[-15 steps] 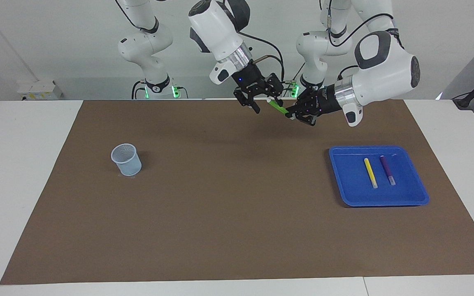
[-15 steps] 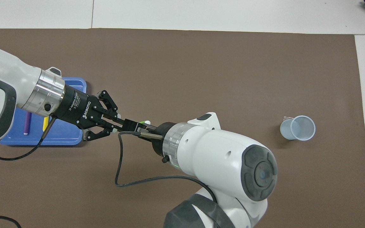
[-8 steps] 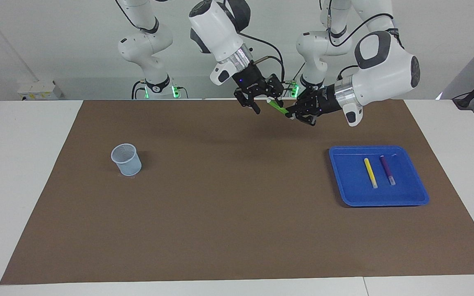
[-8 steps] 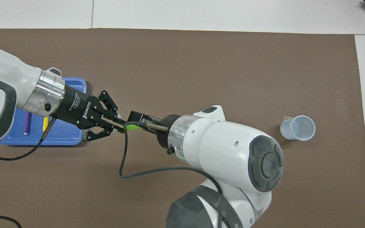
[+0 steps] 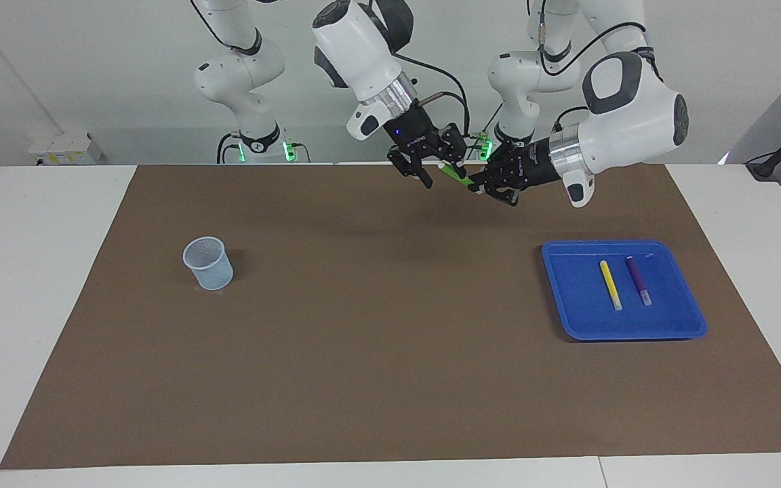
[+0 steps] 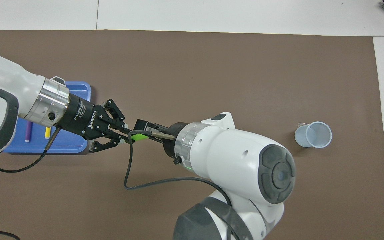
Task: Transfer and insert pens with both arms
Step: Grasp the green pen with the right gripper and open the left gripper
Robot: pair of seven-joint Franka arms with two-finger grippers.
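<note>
Green marker-like pen pinched in left black two-finger gripper above brown mat — right black two-finger gripper positioned around pen's whitish end, fingers spread.

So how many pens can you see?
3. The green pen is up in the air between the left gripper and the right gripper. The yellow pen and purple pen lie side by side in the blue tray. None seem hidden.
</note>
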